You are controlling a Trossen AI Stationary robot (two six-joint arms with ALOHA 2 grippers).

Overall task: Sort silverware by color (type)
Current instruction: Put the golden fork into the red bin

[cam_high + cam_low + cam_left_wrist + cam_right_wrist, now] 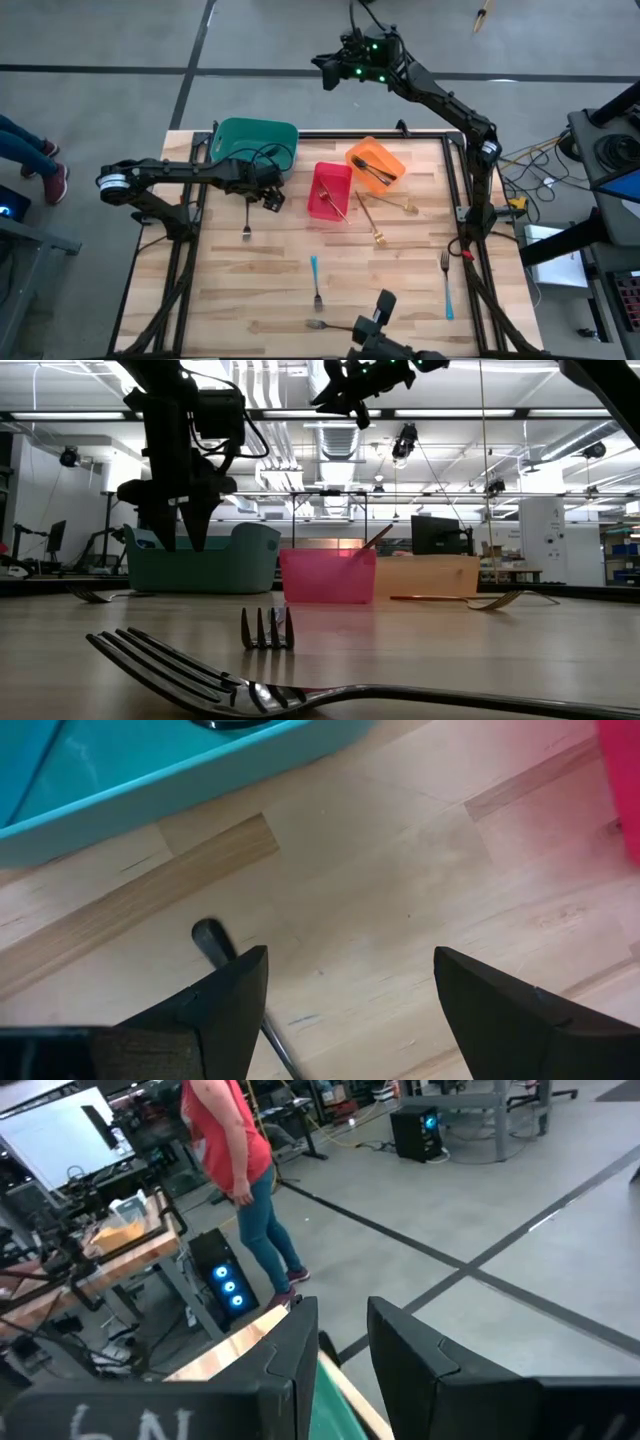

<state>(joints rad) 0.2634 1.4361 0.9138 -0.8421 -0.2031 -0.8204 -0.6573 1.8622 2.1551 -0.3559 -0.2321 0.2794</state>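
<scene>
From above I see my left gripper (270, 197) over the dark-handled fork (246, 218) on the table (280, 280); only its wrist view shows the fingers (225, 1005) spread, with the handle under the left one. My right gripper (330, 72), fingers slightly apart, hangs beyond the table.

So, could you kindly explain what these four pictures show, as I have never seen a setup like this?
It is a robot with two dark arms at a wooden table. One picture looks straight down from above, one looks level across the tabletop, and two come from cameras on the wrists. The left hand hangs open, holding nothing, just above a dark fork beside the teal bin. The right hand is raised beyond the table's far edge, nearly closed and empty. Forks lie scattered on the wood: two blue-handled, some gold, two dark. The red bin and orange bin already hold forks.
</scene>
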